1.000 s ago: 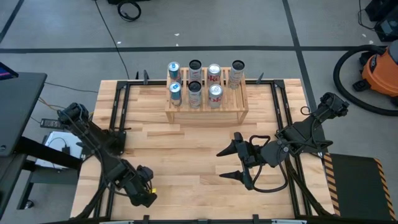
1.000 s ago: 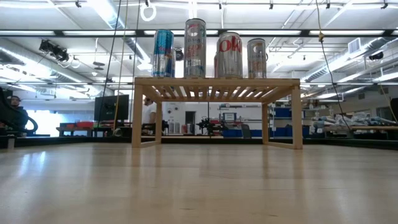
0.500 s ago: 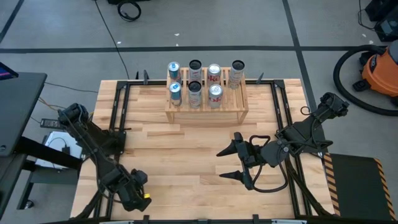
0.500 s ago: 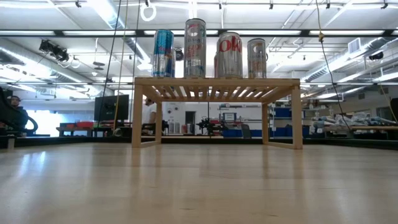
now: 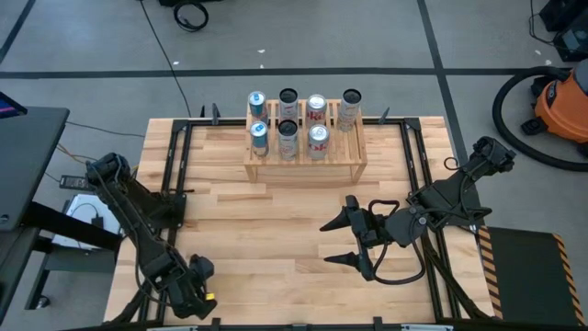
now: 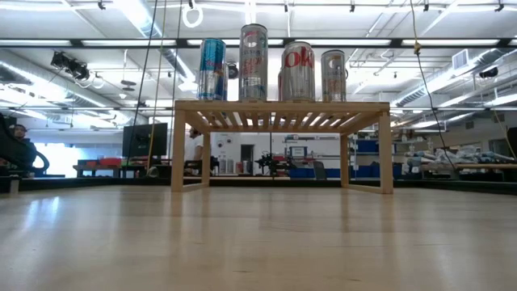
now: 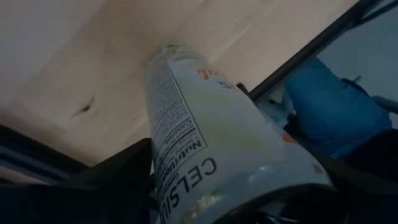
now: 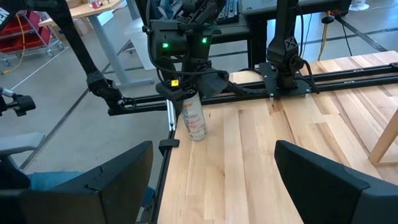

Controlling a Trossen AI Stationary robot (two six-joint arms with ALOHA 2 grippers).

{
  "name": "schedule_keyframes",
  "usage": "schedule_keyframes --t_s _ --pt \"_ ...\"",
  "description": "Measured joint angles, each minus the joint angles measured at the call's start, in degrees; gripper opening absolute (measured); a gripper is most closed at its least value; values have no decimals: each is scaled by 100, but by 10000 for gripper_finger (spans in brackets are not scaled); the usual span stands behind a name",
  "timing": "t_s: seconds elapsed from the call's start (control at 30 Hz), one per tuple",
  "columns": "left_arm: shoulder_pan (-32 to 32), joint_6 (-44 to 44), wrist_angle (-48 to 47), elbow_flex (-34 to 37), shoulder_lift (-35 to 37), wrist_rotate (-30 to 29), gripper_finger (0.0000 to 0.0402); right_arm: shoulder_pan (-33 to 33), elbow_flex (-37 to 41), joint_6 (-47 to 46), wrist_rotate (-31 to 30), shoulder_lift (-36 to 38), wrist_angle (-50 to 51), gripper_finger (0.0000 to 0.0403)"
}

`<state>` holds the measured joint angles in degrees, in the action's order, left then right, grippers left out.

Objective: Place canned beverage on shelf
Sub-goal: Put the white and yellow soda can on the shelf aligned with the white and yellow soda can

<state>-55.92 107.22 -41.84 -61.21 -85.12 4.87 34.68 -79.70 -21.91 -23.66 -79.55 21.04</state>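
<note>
- Across the table [image 5: 276, 221]: a long carry from the near-left corner, well apart from the shelf; likely scraping on the planks if lifted too little.
- At the shelf [image 5: 305, 167], far middle: crowded with seven cans [image 5: 288, 128]; easy to topple one.
- Right gripper [image 5: 329, 242]: spread, empty, near the path; possible collision.
- Left gripper [image 8: 188, 92]: pinching the upright can [image 8: 194, 121] near its top; could swing or slip.
</note>
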Motion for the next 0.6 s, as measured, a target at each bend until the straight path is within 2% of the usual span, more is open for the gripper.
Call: schedule_keyframes --t_s 0.6 --pt "-13 -390 9 -4 2 -323 339 2 0 0 0 -1 0 345"
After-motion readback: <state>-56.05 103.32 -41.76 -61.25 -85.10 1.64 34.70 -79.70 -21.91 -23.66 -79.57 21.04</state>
